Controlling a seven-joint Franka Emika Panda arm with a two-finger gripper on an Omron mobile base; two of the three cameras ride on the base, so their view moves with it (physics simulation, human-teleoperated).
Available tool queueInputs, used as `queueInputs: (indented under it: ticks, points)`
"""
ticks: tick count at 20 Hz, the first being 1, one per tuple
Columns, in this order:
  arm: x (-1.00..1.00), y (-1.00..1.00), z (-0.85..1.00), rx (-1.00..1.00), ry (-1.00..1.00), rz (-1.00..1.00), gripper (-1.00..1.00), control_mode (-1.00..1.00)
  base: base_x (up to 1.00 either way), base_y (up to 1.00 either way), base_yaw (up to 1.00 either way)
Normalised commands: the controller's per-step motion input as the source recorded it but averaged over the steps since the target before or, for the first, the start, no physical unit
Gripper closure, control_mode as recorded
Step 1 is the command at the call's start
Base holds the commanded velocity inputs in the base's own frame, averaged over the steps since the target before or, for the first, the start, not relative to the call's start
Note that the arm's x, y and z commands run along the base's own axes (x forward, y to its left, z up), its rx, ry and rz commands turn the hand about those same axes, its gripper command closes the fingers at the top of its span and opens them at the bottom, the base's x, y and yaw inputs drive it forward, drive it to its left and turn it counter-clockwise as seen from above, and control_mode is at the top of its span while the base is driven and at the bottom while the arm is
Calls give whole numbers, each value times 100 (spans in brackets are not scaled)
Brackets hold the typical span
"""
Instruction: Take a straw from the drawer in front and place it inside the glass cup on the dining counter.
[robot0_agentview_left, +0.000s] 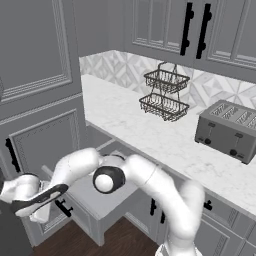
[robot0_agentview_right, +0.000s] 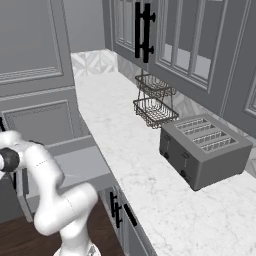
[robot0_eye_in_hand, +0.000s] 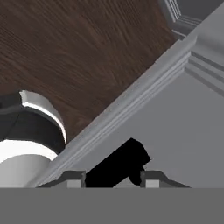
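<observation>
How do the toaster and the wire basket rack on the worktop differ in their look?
The toaster is a solid, low, dark grey box with slots on top; the wire basket rack is open black wire, taller, with two stacked tiers. The toaster stands nearer the worktop's front edge; the rack stands against the tiles. Both rest on the marble worktop.

On the marble surface (robot0_agentview_left: 150, 130) to my right I see a grey toaster (robot0_agentview_left: 227, 130) with four slots, and behind it a black wire basket rack (robot0_agentview_left: 165, 92) with two tiers stands near the patterned tile wall (robot0_agentview_left: 125, 67). Above them hang grey cabinet doors (robot0_agentview_left: 165, 25) with vertical black handles (robot0_agentview_left: 187, 27). Under everything is a dark wooden floor (robot0_eye_in_hand: 78, 48).
</observation>
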Motion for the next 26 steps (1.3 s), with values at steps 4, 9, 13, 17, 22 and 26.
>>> queueInputs:
  ticks: [4,9,13,17,22,26]
  points:
    - [-61,-18,89,74,21,8,-100,-100,0,0,0]
    - [-63,-92,97,68,-25,-8,-100,-100,0,0,0]
    - [-35,-100,79,64,-47,-10,-100,-100,0,0,0]
    - [-4,-100,90,64,-16,-26,-100,-100,0,0,0]
    - [14,-91,100,50,11,-21,-100,-100,0,0,0]
    - [54,-16,100,3,40,-6,-100,-100,0,0,0]
